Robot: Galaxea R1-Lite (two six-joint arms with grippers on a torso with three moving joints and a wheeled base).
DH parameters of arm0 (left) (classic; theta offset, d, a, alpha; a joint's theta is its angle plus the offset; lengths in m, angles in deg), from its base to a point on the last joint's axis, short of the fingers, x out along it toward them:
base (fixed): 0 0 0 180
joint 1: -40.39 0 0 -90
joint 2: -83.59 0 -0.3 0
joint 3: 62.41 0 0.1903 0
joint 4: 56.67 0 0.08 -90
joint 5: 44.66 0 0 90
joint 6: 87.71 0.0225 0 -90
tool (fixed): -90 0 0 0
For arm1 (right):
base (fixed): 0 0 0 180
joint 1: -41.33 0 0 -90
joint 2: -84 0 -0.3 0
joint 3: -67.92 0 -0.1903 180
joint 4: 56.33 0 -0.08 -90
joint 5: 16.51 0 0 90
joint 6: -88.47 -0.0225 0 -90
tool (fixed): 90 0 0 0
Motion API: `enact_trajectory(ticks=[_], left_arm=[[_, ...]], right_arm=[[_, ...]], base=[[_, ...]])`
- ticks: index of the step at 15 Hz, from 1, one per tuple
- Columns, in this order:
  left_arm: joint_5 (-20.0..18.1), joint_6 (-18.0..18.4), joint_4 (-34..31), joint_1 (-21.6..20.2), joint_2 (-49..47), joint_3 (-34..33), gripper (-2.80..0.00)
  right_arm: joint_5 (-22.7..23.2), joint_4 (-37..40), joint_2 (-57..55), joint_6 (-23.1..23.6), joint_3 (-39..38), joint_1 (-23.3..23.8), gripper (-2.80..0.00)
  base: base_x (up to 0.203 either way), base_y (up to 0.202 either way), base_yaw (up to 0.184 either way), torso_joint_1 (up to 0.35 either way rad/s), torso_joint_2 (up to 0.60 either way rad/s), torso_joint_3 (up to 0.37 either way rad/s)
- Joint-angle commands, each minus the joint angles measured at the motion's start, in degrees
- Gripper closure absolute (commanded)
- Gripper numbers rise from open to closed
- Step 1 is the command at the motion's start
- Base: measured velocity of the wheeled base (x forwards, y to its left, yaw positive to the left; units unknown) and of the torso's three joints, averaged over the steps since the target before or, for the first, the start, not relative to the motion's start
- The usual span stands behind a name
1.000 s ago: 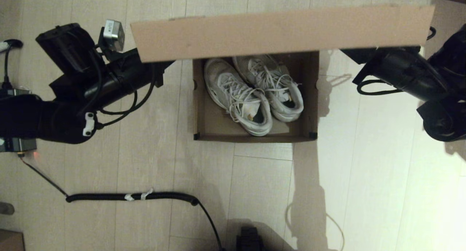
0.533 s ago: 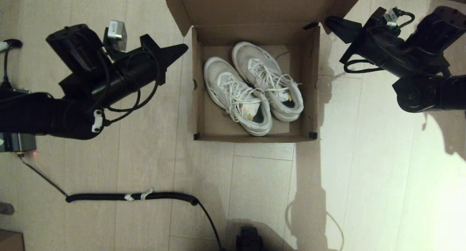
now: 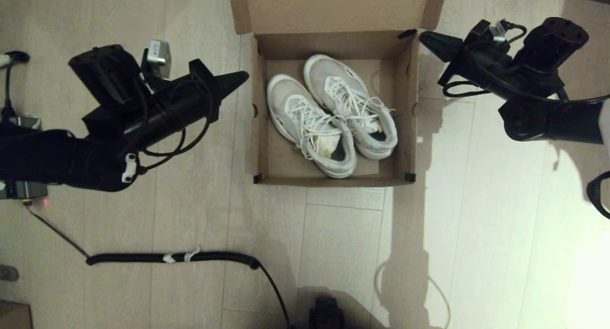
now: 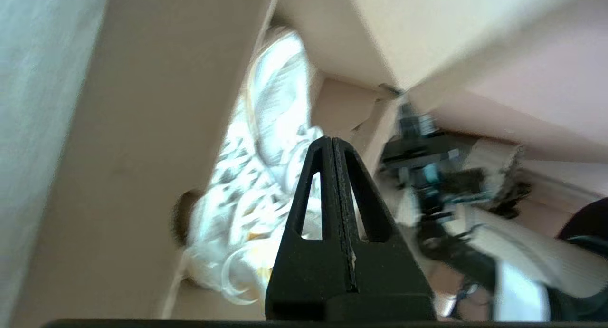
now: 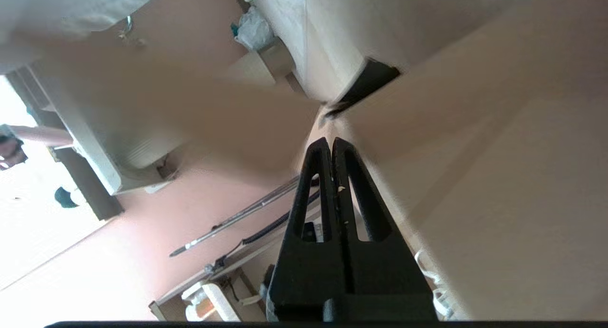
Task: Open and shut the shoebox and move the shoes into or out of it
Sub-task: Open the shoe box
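The brown cardboard shoebox (image 3: 259, 143) stands open on the floor, its flap lid (image 3: 333, 7) thrown back at the far side. Two white lace-up shoes (image 3: 333, 117) lie side by side inside, toes toward the far wall. My left gripper (image 3: 244, 75) is shut, empty, just left of the box's far-left corner. My right gripper (image 3: 422, 35) is shut, empty, tip close to the taped far-right corner. In the left wrist view the shut gripper (image 4: 330, 140) points across the shoes (image 4: 266, 142). In the right wrist view the shut gripper (image 5: 330, 141) is near the black corner tape (image 5: 368, 81).
A coiled black cable (image 3: 171, 258) runs along the wooden floor in front, left of the box. A small dark object (image 3: 326, 314) sits at the near edge. A grey device with a red light (image 3: 24, 190) lies far left.
The lid, held up at the far side of the box a second ago, has swung further back. Both grippers have come off it and dropped beside the far corners.
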Motion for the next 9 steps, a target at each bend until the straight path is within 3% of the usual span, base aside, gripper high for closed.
enact_trajectory(ticks=[1, 5, 7, 8, 9], left_arm=[[-0.14, 1.3, 0.3, -0.09, -0.81, -0.81, 0.0], [2.14, 3.24, -3.06, -0.45, 0.21, -1.49, 0.0], [4.39, 11.84, -6.41, -0.81, 0.21, -1.11, 0.0], [6.27, 18.25, -8.39, -0.94, -0.13, -0.67, 0.0], [8.32, 24.87, -10.98, -1.0, -0.61, -0.01, 0.0]], right_arm=[[0.49, -0.3, 2.76, -0.58, -1.39, 0.78, 0.0], [3.59, -0.23, 12.54, -2.69, -7.52, 5.88, 0.0], [7.19, -0.21, 14.65, -0.72, -12.4, 9.79, 0.0], [8.59, -0.13, 15.42, 3.39, -15.57, 10.62, 0.0], [9.4, 0.16, 16.09, 10.51, -18.97, 11.07, 0.0]], base=[[0.0, 0.0, 0.0, 0.0, 0.0, 0.0], [0.0, 0.0, 0.0, 0.0, 0.0, 0.0], [0.0, 0.0, 0.0, 0.0, 0.0, 0.0], [0.0, 0.0, 0.0, 0.0, 0.0, 0.0], [0.0, 0.0, 0.0, 0.0, 0.0, 0.0]])
